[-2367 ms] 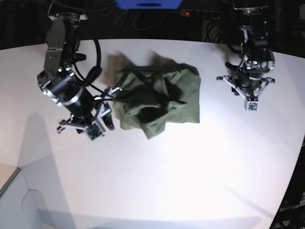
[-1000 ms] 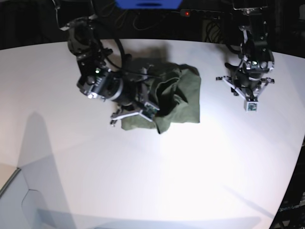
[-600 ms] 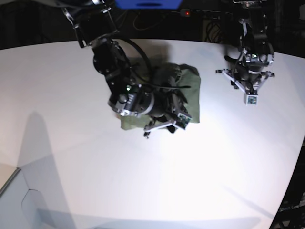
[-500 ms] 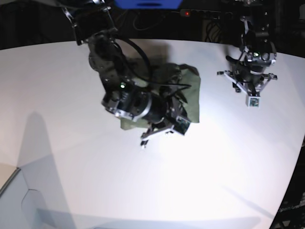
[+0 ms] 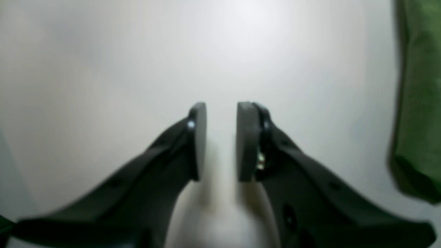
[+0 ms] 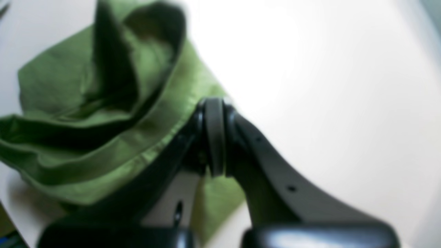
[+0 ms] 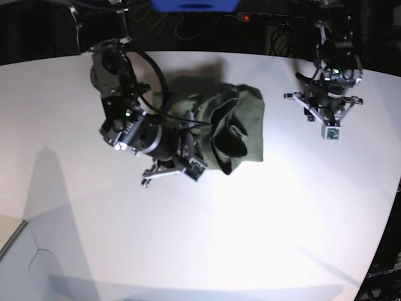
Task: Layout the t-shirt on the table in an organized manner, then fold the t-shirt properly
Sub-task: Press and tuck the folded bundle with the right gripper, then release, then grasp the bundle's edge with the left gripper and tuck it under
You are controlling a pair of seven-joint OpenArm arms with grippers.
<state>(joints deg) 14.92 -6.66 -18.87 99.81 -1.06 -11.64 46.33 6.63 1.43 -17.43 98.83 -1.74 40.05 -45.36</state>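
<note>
Base view: the t-shirt (image 7: 235,128) lies bunched on the table (image 7: 207,238), the right gripper (image 7: 188,153) at its near-left edge and the left gripper (image 7: 327,119) well apart.

Left wrist view: that gripper's pads (image 5: 199,139) stand narrowly parted, holding nothing above bare tabletop; green cloth shows only at the frame's right.

Right wrist view: the jaws are pressed together, pinching a hem of the shirt.

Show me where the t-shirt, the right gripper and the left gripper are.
t-shirt (image 7: 247,119), base view, flat far corner.
right gripper (image 6: 214,137), right wrist view, closed pads on cloth.
left gripper (image 5: 221,139), left wrist view, gap between pads.
</note>
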